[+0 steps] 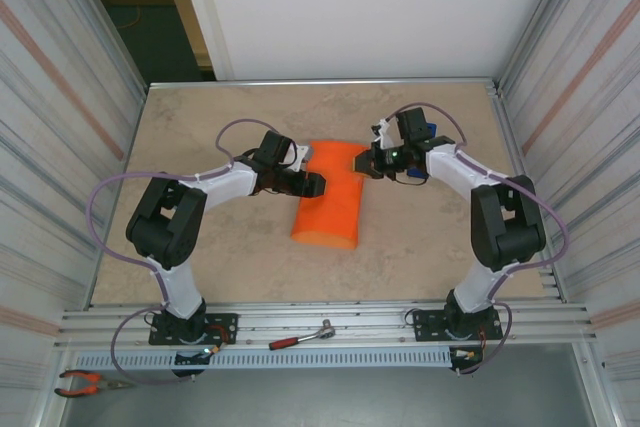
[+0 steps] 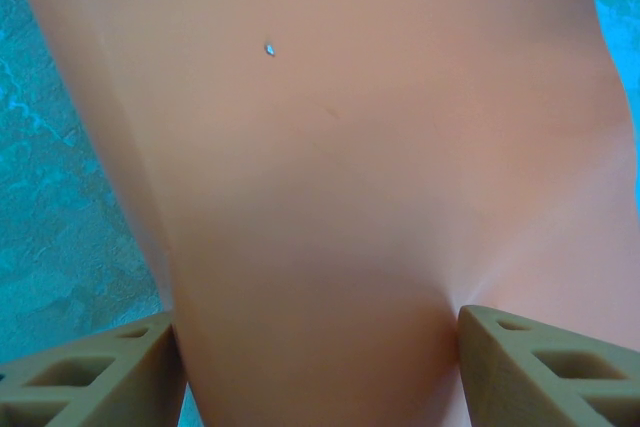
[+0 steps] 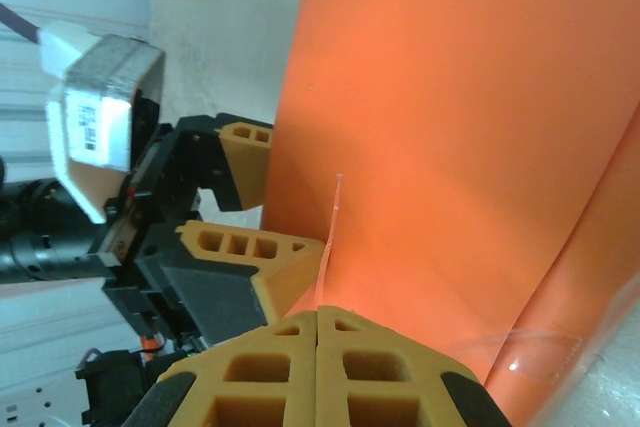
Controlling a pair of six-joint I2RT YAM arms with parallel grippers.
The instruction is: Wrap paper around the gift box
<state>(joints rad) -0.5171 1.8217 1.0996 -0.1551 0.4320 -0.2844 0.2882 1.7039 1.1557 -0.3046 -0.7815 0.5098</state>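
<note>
Nearest to me, on the metal rail by my bases, lie red-handled pliers [image 1: 85, 382] at the left and a ratchet wrench [image 1: 300, 337] with a red grip near the middle. Beyond the rail the tan worktop [image 1: 200, 247] carries the paper [image 1: 328, 209], a bright orange sheet curled into a rounded, bulging bundle near the centre, its long side running away from me and slightly to the right. Both my arms bend inward toward it. My left gripper [image 1: 320, 185] sits at the bundle's left side about halfway along; through the left wrist camera its tan fingers [image 2: 90, 372] are spread wide, one at either side of a smooth swell of paper that rises between them, and I cannot tell whether they press on it. My right gripper [image 1: 364, 163] is at the far right corner of the bundle, facing the left one across the paper. Through the right wrist camera its fingertips [image 3: 270, 367] are pressed flat together, and a thin pale sliver rises from the seam between them against the orange sheet; I cannot tell what it is. Just beside them a patch of clear glossy film [image 3: 535, 347] glints at the paper's lower edge. Behind my right wrist a small blue object [image 1: 430, 133] rests on the worktop, partly covered by the arm. Past that the worktop ends at a white wall [image 1: 380, 17].
</note>
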